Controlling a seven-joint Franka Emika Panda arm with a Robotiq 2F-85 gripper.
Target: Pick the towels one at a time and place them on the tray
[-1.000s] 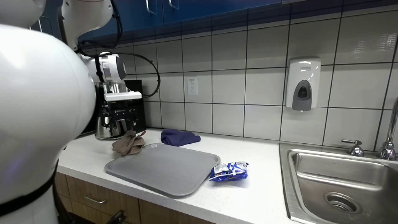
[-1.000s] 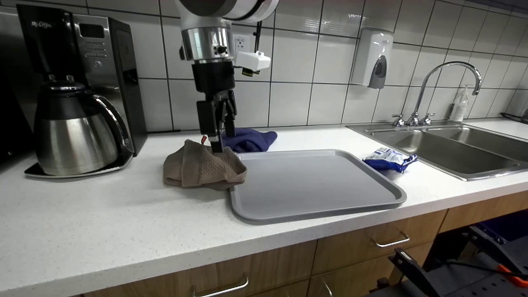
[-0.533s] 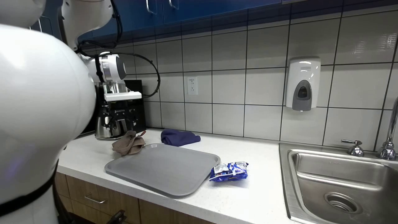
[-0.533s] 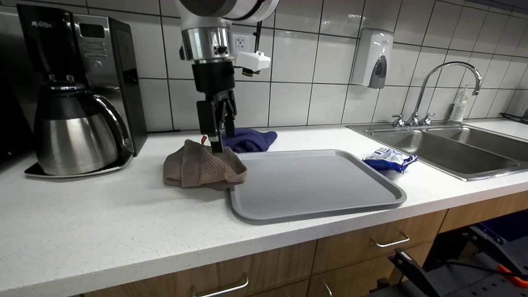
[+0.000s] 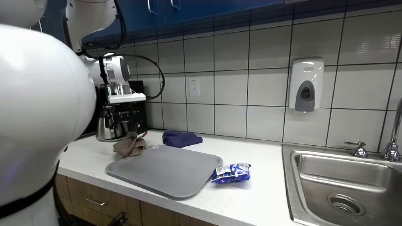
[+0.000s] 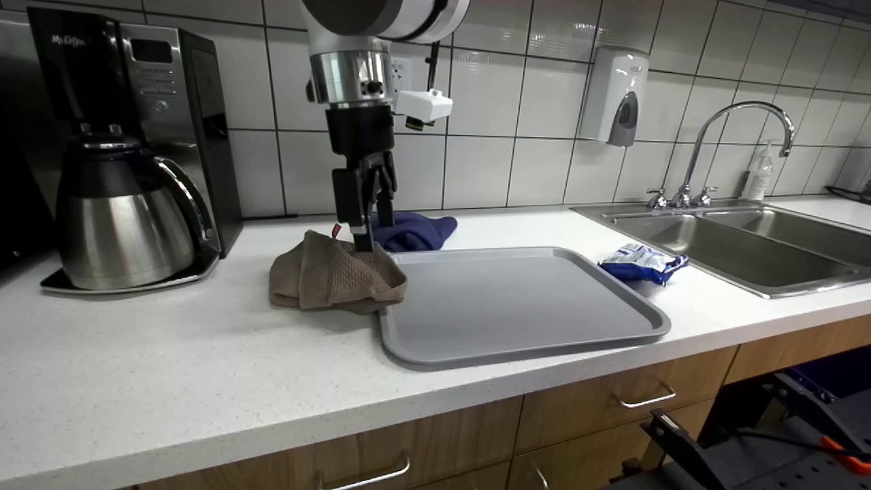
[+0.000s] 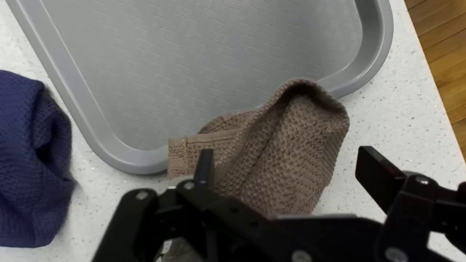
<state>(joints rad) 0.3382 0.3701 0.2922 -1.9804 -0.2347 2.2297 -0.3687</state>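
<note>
The beige-brown towel lies crumpled on the counter, and in the wrist view its edge laps over a corner of the grey tray. The dark navy towel is bunched on the counter behind the tray, near the tiled wall. Just above the brown towel hangs my gripper, open, fingers wide apart and pointing down. One finger stands over the brown cloth, the other over bare white counter. The gripper's body hides part of the brown towel in the wrist view. Nothing is held.
A blue-and-white packet rests beside the tray's far end, with a steel sink beyond it. A coffee maker with a steel carafe stands close to the brown towel. The counter's front edge shows in the wrist view.
My gripper has shifted slightly to the right in both exterior views, staying open. Towels, tray and packet lie where they were.
</note>
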